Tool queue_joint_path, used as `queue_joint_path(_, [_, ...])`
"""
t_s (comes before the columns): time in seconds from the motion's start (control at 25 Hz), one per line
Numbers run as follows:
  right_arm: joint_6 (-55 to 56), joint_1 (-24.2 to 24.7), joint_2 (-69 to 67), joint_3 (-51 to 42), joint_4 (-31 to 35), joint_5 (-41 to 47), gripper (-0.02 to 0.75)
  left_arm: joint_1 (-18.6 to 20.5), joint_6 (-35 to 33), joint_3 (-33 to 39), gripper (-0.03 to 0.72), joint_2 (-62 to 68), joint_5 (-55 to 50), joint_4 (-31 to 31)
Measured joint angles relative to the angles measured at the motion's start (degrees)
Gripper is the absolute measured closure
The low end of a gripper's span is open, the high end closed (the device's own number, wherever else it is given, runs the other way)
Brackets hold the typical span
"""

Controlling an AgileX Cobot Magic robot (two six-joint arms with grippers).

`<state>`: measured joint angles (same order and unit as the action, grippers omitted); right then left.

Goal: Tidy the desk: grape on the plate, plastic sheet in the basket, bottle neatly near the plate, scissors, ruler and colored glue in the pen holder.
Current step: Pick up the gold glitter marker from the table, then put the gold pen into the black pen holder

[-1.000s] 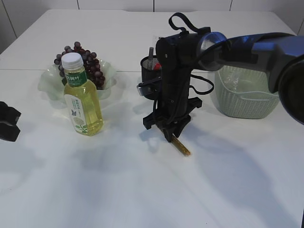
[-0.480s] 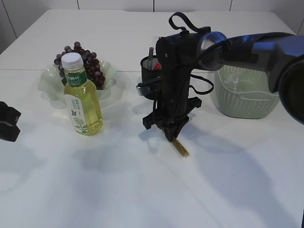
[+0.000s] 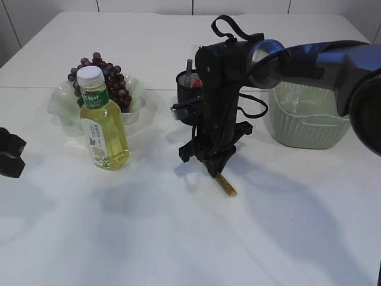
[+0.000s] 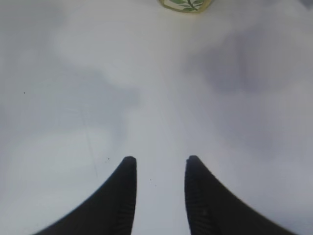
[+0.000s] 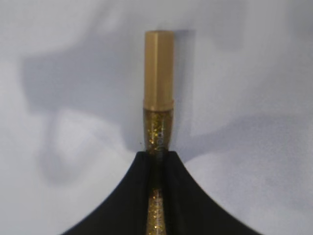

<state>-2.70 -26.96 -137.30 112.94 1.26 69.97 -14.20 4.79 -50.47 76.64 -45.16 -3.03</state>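
From the outside view, the right end effector stands at the middle of the desk, pointing down and pinching the middle of the gold glue stick. The stick lies flat, its long axis running near-right from the tips. The pen holder is just behind the arm, to the far left; the bottle, the plate with grapes and the basket stand apart. The left end effector idles at the left edge.

Left wrist view: the left end effector is spread and empty over bare desk.

Right wrist view: the right end effector is pressed onto the glue stick, cap end forward.
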Motion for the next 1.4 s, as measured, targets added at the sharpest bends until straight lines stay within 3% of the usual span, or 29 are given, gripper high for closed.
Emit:
queue_joint_path(0.2, [-1.8, 0.1, 0.7, 0.0, 2.0, 0.0, 0.67, 0.0, 0.0, 0.0, 0.442, 0.0, 0.0, 0.0])
queue_joint_path(0.64, [-10.6, 7.5, 5.8, 1.1, 19.0, 0.0, 0.67, 0.0, 0.0, 0.0, 0.442, 0.0, 0.0, 0.0])
queue_joint_path(0.84, [-19.8, 12.9, 6.9, 2.5, 33.9, -0.5, 0.671, 0.0, 0.0, 0.0, 0.442, 0.0, 0.0, 0.0])
queue_joint_path(1.0, [-28.3, 16.1, 7.0, 3.0, 47.8, -5.8, 0.671, 0.0, 0.0, 0.0, 0.442, 0.0, 0.0, 0.0])
queue_joint_path(1.4, [-54.8, 16.9, 6.7, 4.0, 71.0, -24.9, 0.671, 0.0, 0.0, 0.0, 0.442, 0.1, 0.0, 0.0])
